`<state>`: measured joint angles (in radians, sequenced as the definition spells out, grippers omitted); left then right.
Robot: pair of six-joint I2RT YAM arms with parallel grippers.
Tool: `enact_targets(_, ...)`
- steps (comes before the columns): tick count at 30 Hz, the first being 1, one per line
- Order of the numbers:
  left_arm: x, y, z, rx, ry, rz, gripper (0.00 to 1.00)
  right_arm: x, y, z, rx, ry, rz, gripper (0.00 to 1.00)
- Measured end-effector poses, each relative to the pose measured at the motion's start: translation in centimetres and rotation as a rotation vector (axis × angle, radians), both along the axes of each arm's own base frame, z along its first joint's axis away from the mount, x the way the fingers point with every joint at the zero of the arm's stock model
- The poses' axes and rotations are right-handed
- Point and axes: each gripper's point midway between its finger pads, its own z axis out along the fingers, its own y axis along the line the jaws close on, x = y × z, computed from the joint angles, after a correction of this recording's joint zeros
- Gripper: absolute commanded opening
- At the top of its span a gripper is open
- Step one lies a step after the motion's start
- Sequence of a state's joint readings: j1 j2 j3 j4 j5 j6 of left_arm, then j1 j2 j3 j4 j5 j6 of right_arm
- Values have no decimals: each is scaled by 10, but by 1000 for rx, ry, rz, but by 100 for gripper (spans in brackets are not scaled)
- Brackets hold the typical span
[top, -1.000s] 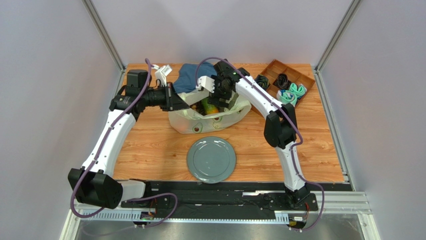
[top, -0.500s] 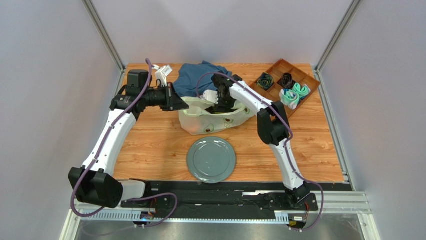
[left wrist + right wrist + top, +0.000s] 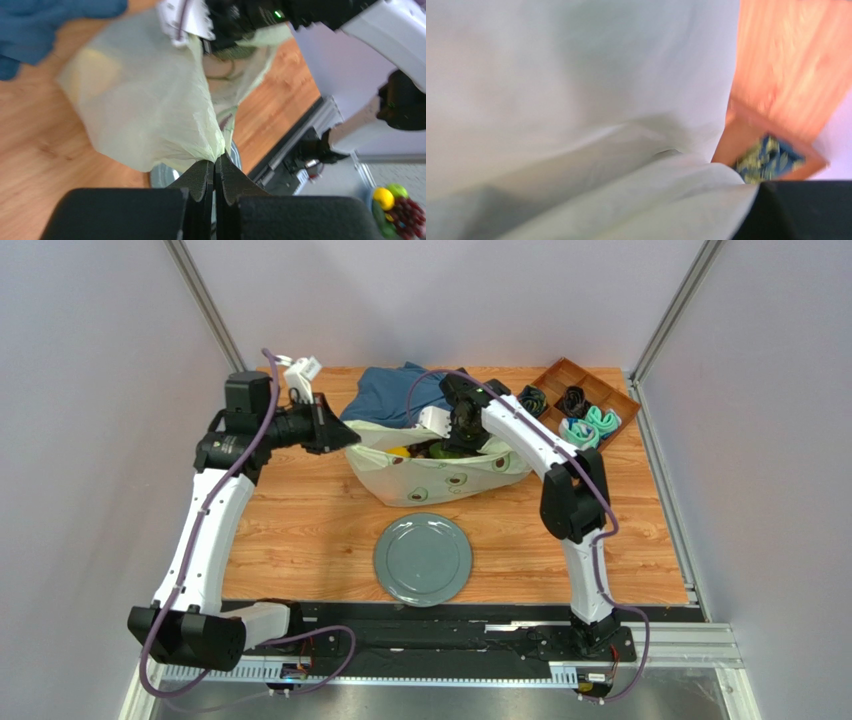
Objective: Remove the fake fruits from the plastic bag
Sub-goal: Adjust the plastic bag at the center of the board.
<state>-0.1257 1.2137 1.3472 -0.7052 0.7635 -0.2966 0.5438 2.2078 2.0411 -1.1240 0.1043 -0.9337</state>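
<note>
We are noting plastic bag (image 3: 440, 478) pale, translucent, gaping, fake fruits (image 3: 402, 452) lying inside; left hand (image 3: 215, 164) clamping its edge; right hand (image 3: 453, 437) grip: cannot tell.

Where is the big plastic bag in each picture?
Top external: the plastic bag sits mid-table toward the back, just beyond the grey plate.
Left wrist: the plastic bag fills the upper middle, its edge pinched in the left hand.
Right wrist: the plastic bag covers nearly the whole blurred picture.
Shared landmark: the wooden table shows in all three.
</note>
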Motion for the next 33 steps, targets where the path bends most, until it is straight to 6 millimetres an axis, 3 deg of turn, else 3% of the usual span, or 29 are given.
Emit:
enact_targets(3,12,26,32,16,-108,98,0,-10,-5,33,53,-58,-28,48)
enact_targets(5,23,43,57,31,-198,170,0,-1,-2,59,104,-138,-55,47)
enact_targets(7,27,51,69,38,-233,198,0,18,0,83,146,-211,-102,47)
enact_targets(11,44,53,119,30,-362,209,0,79,11,137,302,-385,-221,45)
enact_targets(14,55,54,155,17,-464,220,0,86,14,156,399,-412,-271,45)
enact_targets(18,51,52,174,7,-525,206,0,68,19,155,433,-358,-281,49)
enact_targets(21,48,50,154,4,-483,189,0,45,16,128,389,-267,-277,55)
enact_targets(23,43,49,116,6,-388,182,0,28,8,101,341,-187,-282,59)
enact_targets(27,28,46,21,13,-119,171,0,-14,-8,49,272,-2,-288,65)
enact_targets(29,20,45,-14,14,-12,174,0,-31,-8,42,276,54,-277,66)
enact_targets(31,8,45,-39,13,75,181,0,-47,-1,51,318,74,-247,69)
enact_targets(33,2,45,-41,8,89,190,0,-64,12,75,389,59,-192,69)
